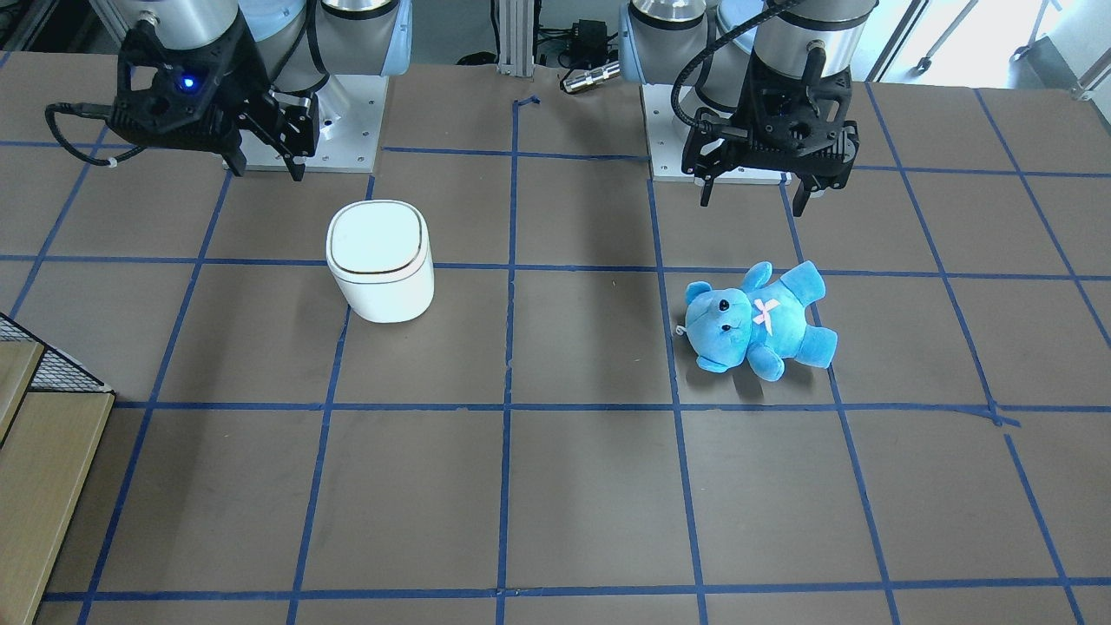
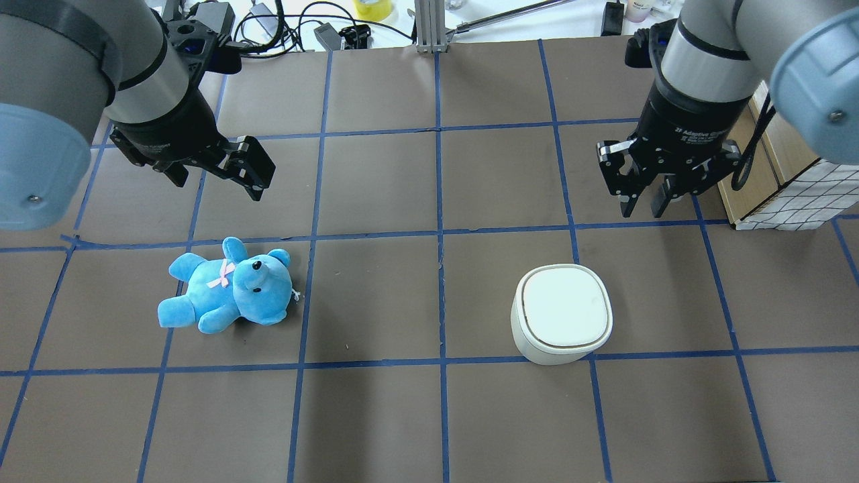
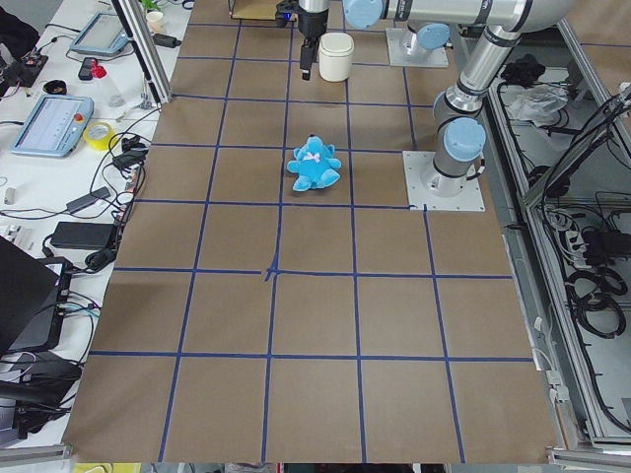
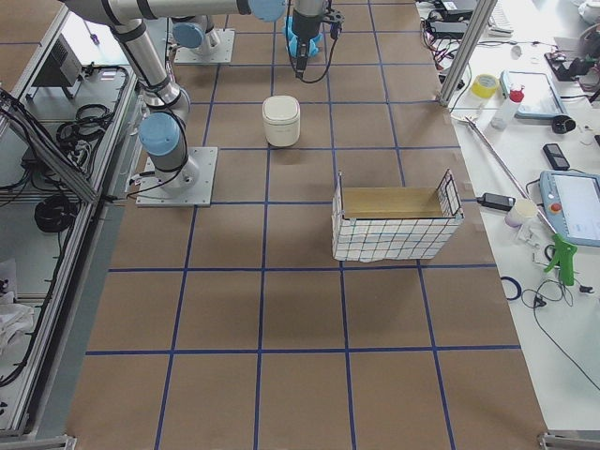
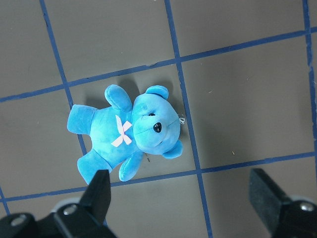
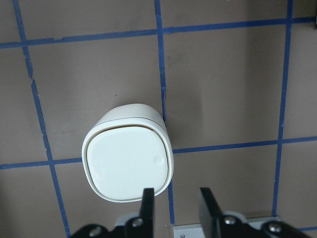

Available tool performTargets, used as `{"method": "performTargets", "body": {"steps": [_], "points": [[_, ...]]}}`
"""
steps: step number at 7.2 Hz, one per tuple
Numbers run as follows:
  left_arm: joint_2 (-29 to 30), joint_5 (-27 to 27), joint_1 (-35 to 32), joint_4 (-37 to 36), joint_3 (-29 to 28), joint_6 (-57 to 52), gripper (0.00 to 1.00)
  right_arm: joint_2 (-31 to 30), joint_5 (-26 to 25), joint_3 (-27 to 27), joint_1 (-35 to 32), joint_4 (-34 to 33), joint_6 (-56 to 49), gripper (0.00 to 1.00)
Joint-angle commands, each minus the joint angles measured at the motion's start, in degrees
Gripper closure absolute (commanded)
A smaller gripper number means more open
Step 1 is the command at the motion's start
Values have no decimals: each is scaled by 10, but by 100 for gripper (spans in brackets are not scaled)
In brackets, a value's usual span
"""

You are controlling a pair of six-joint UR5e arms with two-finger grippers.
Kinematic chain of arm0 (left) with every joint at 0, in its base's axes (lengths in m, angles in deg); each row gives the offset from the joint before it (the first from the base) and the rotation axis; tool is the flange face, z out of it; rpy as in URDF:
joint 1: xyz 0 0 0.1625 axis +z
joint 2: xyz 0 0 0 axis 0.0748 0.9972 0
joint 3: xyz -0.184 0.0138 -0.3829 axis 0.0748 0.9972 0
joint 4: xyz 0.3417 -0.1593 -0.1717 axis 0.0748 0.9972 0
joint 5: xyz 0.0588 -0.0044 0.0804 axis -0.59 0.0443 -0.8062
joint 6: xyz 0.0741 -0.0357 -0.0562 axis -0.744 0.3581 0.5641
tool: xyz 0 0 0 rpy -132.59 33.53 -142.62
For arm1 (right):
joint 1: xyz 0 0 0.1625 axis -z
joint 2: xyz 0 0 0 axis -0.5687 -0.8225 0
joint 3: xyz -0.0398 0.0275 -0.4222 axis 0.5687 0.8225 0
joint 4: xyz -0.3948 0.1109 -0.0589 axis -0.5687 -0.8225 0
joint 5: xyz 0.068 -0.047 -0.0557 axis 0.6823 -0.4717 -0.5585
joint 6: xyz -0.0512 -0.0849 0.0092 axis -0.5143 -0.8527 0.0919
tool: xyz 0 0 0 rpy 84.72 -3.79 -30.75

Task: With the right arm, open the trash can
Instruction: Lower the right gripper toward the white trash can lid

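The white trash can [image 1: 380,260] stands upright with its lid shut; it also shows in the overhead view [image 2: 562,312] and the right wrist view [image 6: 129,158]. My right gripper [image 2: 644,204], the one with the blue light [image 1: 269,167], hangs above the table behind and to the side of the can, apart from it. Its fingers [image 6: 147,206] are a narrow gap apart and hold nothing. My left gripper [image 2: 218,184] is wide open and empty, above and behind a blue teddy bear [image 2: 228,285].
The teddy bear [image 1: 755,321] lies on its back on the table's left half, also in the left wrist view [image 5: 129,131]. A wire basket with a wooden liner [image 4: 394,220] stands at the table's right side [image 2: 785,194]. Blue tape lines grid the brown table.
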Motion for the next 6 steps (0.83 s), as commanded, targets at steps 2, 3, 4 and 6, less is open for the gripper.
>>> {"method": "performTargets", "body": {"steps": [2,3,4,6], "points": [[0,0,0,0,0,0,0,5,10,-36,-3,-3,3,100],[0,0,0,0,0,0,0,5,10,-57,-3,-10,3,100],[0,0,0,0,0,0,0,6,10,-87,-4,-27,3,100],[0,0,0,0,0,0,0,18,10,-146,-4,-98,0,100]]}}
